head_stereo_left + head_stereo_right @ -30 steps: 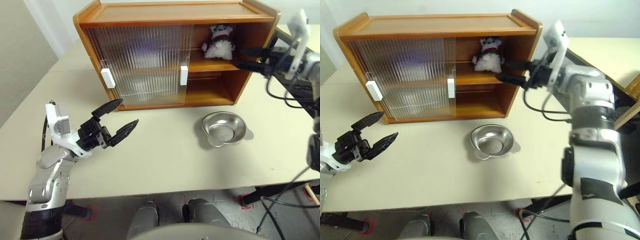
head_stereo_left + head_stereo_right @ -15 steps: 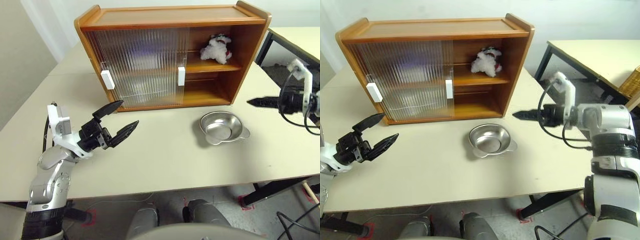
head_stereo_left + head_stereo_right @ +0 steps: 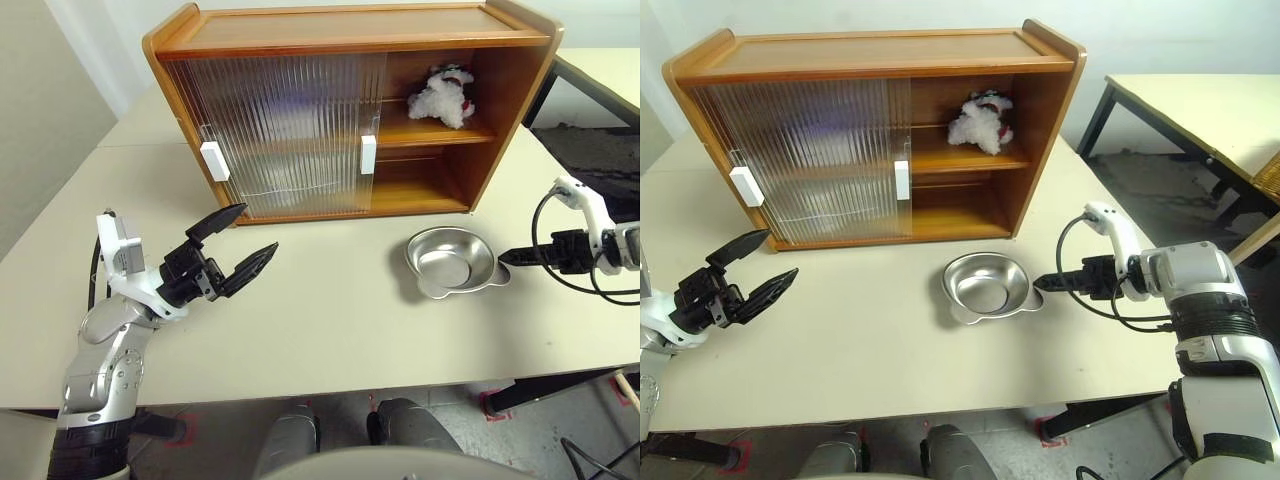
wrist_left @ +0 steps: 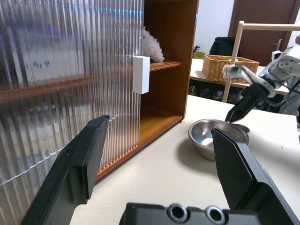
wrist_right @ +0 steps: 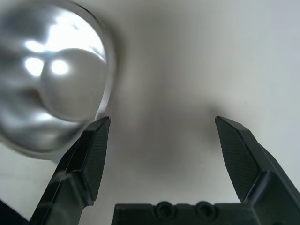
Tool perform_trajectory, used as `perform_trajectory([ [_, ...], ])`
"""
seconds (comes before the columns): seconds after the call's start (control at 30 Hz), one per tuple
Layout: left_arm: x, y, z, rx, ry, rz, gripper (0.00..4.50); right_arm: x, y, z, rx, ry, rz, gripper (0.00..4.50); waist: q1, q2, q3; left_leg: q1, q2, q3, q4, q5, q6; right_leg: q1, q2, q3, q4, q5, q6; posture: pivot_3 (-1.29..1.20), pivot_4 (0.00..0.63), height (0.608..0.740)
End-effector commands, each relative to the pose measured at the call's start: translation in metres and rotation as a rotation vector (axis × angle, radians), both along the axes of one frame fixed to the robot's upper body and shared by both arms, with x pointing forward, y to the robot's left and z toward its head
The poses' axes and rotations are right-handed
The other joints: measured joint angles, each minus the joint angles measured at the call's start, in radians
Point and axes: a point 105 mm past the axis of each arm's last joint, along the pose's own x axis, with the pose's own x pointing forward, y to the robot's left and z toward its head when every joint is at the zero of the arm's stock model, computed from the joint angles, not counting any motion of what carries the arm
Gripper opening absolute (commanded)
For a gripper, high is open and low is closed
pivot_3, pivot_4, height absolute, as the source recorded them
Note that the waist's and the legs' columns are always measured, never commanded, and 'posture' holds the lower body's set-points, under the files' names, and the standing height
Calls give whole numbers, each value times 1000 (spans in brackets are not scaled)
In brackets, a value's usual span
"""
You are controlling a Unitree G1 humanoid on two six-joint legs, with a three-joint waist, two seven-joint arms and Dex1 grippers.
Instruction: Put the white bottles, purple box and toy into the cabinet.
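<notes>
A shiny metal bowl [image 3: 449,260] sits upright on the pale beige table [image 3: 330,320], empty, with a small lip at its rim on the right side; the table's surface around it is bare; a second pale table [image 3: 1200,110] with dark legs stands well apart to the right, across a strip of dark floor; in the left wrist view a woven basket [image 4: 230,68] rests on that far table beside a light wooden frame [image 4: 236,51]; a dark door [image 4: 265,21] shows behind it; red tape marks [image 3: 497,408] lie on the grey floor below the near table's edge.
</notes>
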Motion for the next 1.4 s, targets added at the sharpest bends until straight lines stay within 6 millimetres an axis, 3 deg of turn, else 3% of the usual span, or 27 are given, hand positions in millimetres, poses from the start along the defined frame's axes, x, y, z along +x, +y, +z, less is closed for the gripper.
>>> perform_trajectory([
  [0.03,1,1,2,0,-10,6,4500,-4,6,5,25,23,12,4473,0,0,0,0,0,0,0,0,0,0,0,0,0,0,0,-97,37,740],
  [0.43,2,1,4,-16,-23,1,4500,-16,21,9,138,56,6,4473,0,-1,1,2,-1,1,3,-1,0,3,0,0,0,-4,-4,-104,34,740],
  [0.7,1,1,2,-5,-20,-1,4500,-16,-3,-3,6,35,-34,4473,0,-1,1,2,-1,0,4,-1,1,3,0,1,0,-4,-4,-106,32,740],
  [1.0,1,2,2,2,-17,-4,4500,-16,-12,-1,3,25,-54,4473,0,-1,1,1,-1,0,3,-3,1,3,0,1,0,-5,-3,-108,30,740],
  [1.13,1,2,1,8,-14,-9,4500,-21,-6,1,169,22,-96,4473,0,-1,1,1,-2,0,3,-3,1,3,0,1,0,-5,-2,-110,30,740],
  [1.4,0,2,0,19,-5,-16,4500,-22,-6,10,242,-16,-101,4473,0,-2,1,1,-2,1,4,-3,1,4,0,2,0,-5,-2,-118,27,740],
])
